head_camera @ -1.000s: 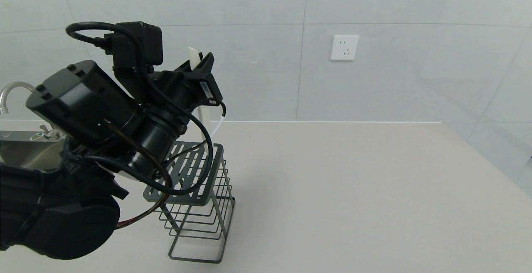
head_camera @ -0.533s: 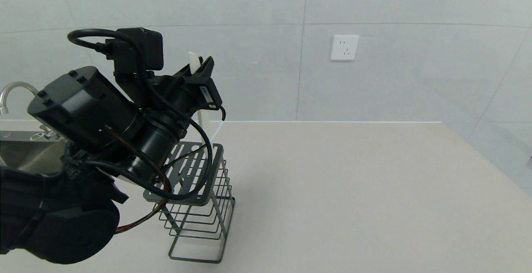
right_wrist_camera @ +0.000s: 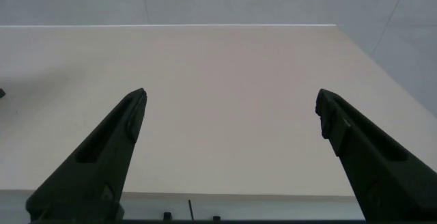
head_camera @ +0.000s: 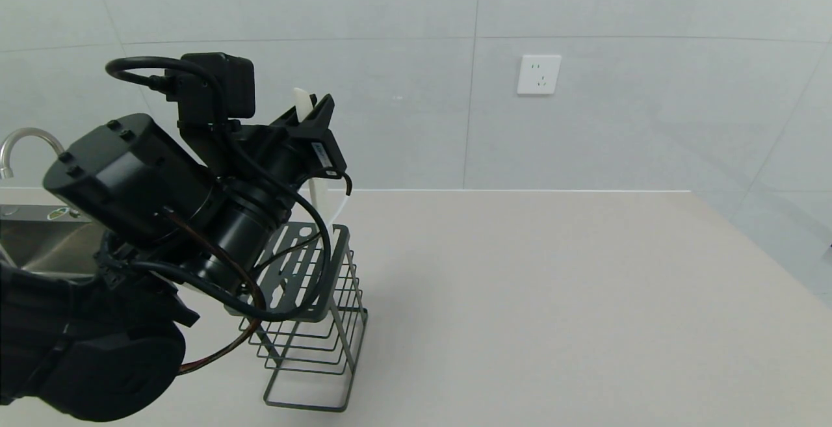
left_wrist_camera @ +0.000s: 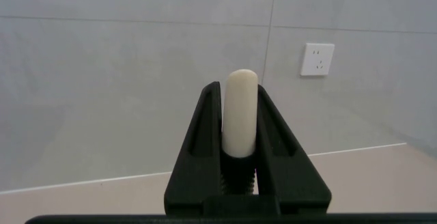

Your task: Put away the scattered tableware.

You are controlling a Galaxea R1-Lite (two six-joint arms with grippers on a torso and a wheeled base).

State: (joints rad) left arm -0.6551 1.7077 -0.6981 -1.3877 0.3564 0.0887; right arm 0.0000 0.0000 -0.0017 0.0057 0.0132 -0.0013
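Head view: my left gripper hangs above the wire rack, arm hiding most of the white utensil. Left wrist: my jaws pinch it below its rounded tip. Right wrist: my right gripper spreads wide over the counter.

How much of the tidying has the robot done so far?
Done: the white utensil is picked up. In hand: the left gripper is shut on it, holding it upright above the wire rack. Left: lowering it into the rack and letting go. The right gripper is open over the counter, holding nothing.
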